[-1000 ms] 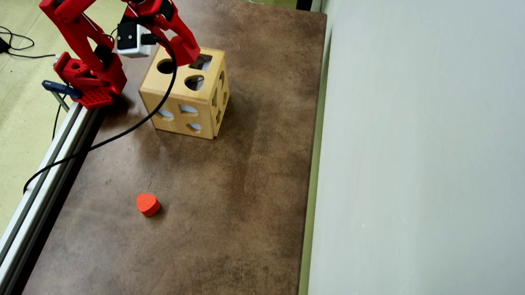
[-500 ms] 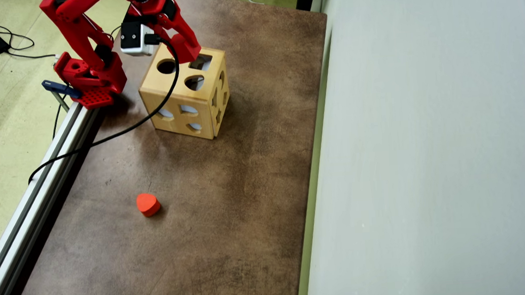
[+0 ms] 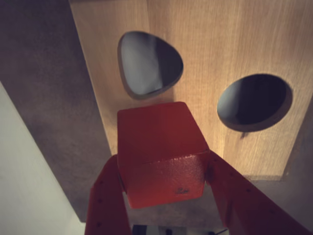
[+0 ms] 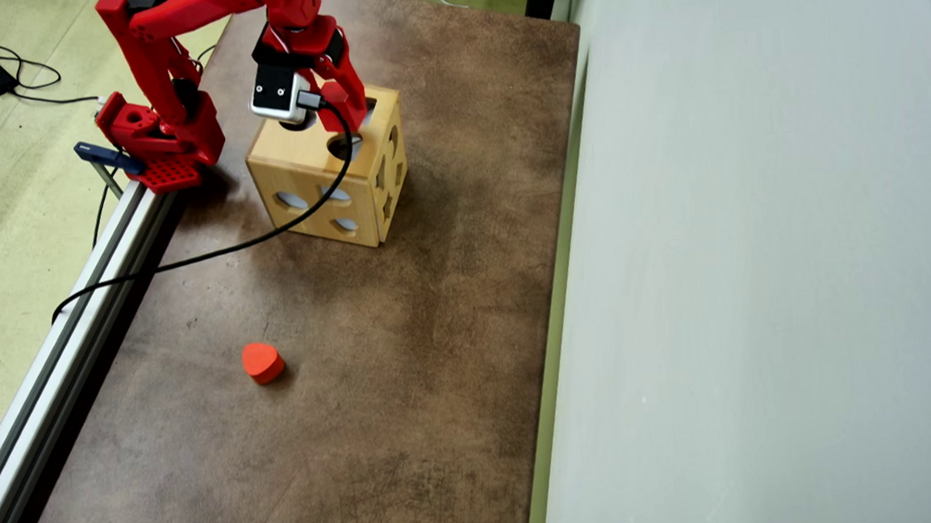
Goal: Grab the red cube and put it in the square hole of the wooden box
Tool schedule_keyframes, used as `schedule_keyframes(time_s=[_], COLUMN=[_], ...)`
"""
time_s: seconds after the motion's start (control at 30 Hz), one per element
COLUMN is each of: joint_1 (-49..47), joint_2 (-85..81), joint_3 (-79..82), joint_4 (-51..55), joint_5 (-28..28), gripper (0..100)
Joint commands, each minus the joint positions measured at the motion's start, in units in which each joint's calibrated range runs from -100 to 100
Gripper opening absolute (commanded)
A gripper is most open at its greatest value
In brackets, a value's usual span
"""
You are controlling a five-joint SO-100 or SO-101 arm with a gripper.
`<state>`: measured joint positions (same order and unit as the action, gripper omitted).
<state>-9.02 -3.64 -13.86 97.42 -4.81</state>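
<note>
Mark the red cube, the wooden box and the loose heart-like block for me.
red cube (image 3: 159,132): wrist view, upper face.
wooden box (image 4: 308,178): overhead view, front edge of top face.
heart-like block (image 4: 260,360): overhead view, flat top.

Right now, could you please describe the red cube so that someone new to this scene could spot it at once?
Find the wooden box at the far end of the brown table. In the wrist view, the red cube is clamped in the gripper over the box's top. Its flat faces and straight edges set it apart from the rounded orange-red block lying alone on the table.

The gripper (image 3: 161,171) holds the red cube (image 3: 161,152) above the wooden box (image 4: 298,171).
</note>
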Motion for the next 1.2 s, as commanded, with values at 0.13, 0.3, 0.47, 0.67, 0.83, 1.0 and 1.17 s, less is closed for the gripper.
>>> schedule_keyframes(time_s=[0.13, 0.3, 0.47, 0.67, 0.83, 1.0, 1.17], joint_1=[-1.61, -2.27, -4.87, -5.54, -4.95, -4.73, -4.65], joint_2=[1.99, 2.16, 2.16, 2.16, 2.07, 1.90, 1.39], joint_3=[-4.39, -4.30, -4.21, -3.58, -3.49, -3.40, -3.40], joint_4=[0.09, 0.09, 0.09, 0.09, 0.09, 0.25, 0.25], joint_5=[-1.81, -2.74, -3.76, -4.44, -4.44, -4.10, -3.91], gripper=[2, 2, 2, 2, 2, 2, 2])
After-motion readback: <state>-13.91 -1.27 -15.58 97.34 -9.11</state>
